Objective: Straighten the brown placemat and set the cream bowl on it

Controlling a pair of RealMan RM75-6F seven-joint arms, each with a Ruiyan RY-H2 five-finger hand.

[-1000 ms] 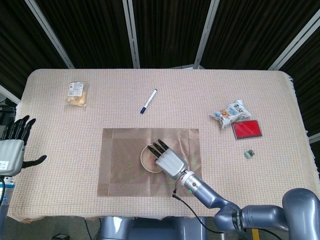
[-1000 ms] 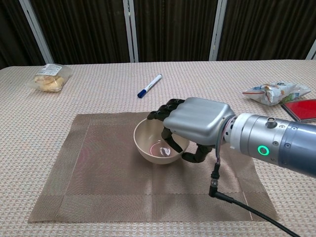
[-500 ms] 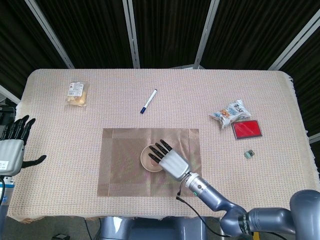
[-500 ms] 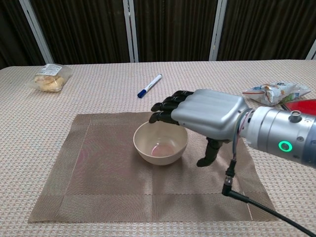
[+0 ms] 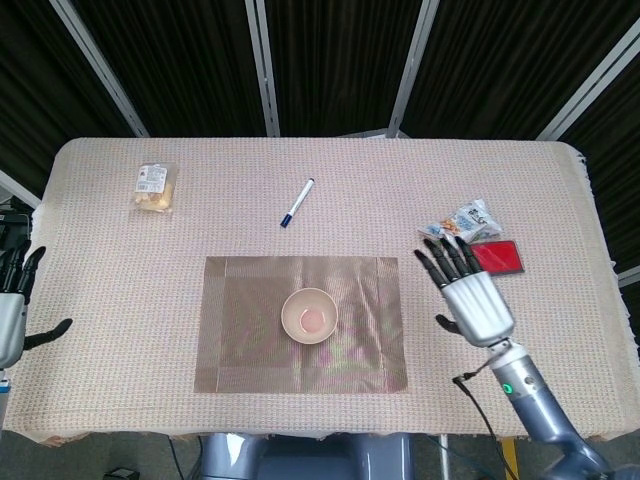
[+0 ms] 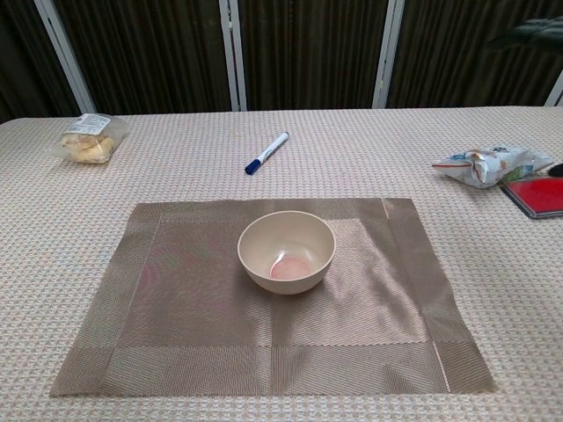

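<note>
The brown placemat lies flat and square to the table edge at the near middle. The cream bowl stands upright on its centre, touched by nothing. The right hand hovers right of the mat, fingers spread wide, holding nothing, close to a snack packet and a red case. The left hand sits at the far left edge, fingers apart, empty. A pen lies beyond the mat.
</note>
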